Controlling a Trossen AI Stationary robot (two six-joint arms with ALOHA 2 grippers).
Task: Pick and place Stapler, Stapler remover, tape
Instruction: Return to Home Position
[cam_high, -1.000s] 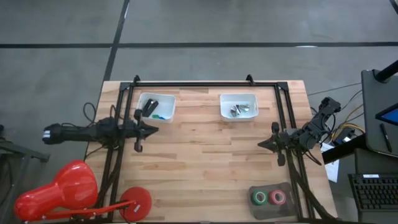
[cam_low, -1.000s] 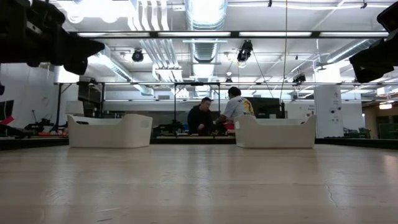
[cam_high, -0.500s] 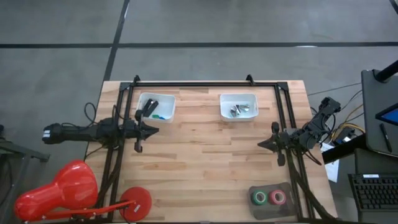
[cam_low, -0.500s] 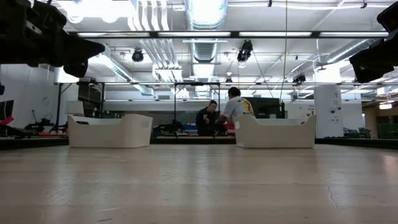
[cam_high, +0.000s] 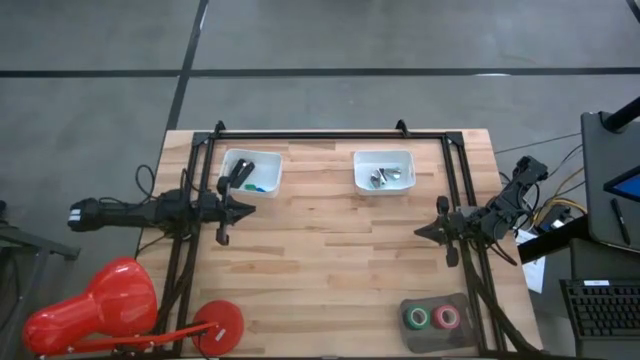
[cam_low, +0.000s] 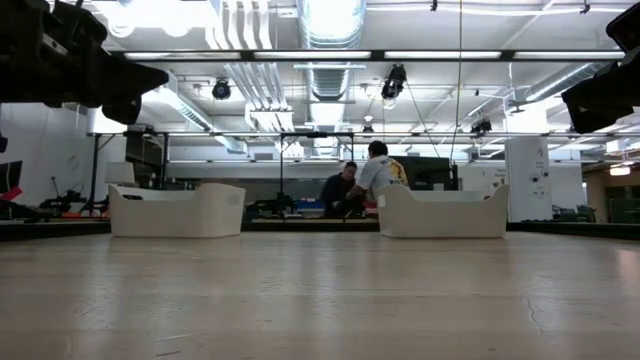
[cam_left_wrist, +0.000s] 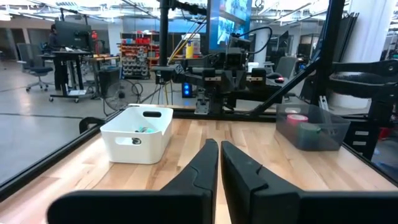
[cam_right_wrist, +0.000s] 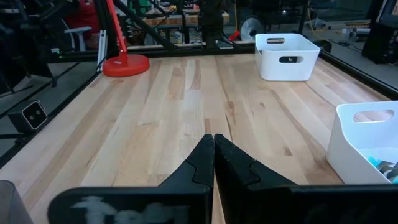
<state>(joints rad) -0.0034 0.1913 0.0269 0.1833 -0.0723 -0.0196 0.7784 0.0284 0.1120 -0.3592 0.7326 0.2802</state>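
The black stapler (cam_high: 242, 175) lies in the left white bin (cam_high: 262, 158) at the table's far side, beside small green and blue pieces. The right white bin (cam_high: 384, 157) holds small silvery metal pieces (cam_high: 383, 178); whether these are the stapler remover I cannot tell. A green tape roll (cam_high: 417, 318) and a red one (cam_high: 446, 318) sit in a clear grey box (cam_high: 434, 301) at the near right. My left gripper (cam_high: 248, 210) hovers shut by the left edge, pointing right. My right gripper (cam_high: 418, 232) hovers shut by the right edge, pointing left.
A red stand with a round base (cam_high: 220, 322) sits at the near left corner. Black frame rails (cam_high: 320, 135) run along the far edge and both sides. Bare wood (cam_high: 330, 250) lies between the two grippers. People (cam_low: 365, 180) are in the room beyond the table.
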